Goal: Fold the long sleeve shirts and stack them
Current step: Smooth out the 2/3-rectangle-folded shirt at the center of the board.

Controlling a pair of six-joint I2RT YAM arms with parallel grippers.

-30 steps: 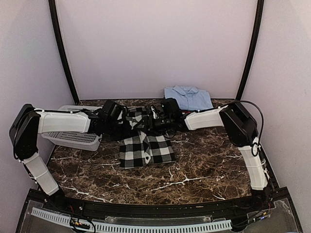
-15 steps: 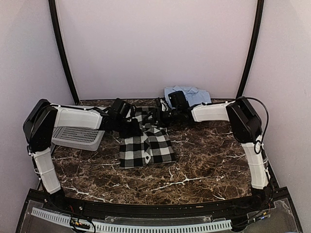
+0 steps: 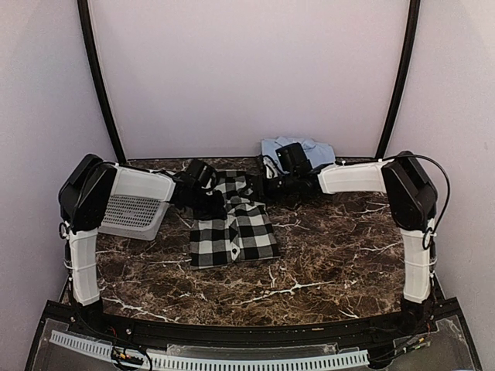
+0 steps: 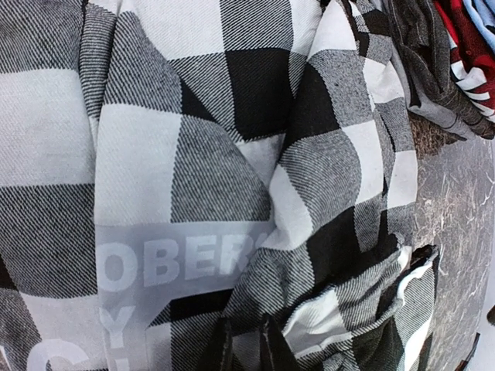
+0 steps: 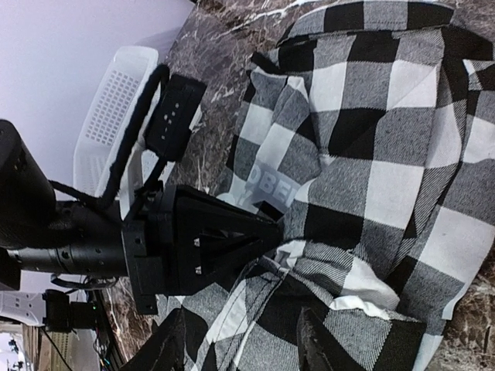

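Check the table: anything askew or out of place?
The checked shirt is rumpled at its far end: cloth bunches in folds where the left gripper reaches for it; the near half lies flat. The blue shirt behind looks folded. Nothing spilled or damaged.

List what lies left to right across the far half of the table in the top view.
basket → checked shirt → blue shirt

Blue shirt (image 3: 321,151) partly behind right arm (image 3: 352,178), lettering (image 4: 182,267) on check shirt (image 4: 232,100) cut by folds
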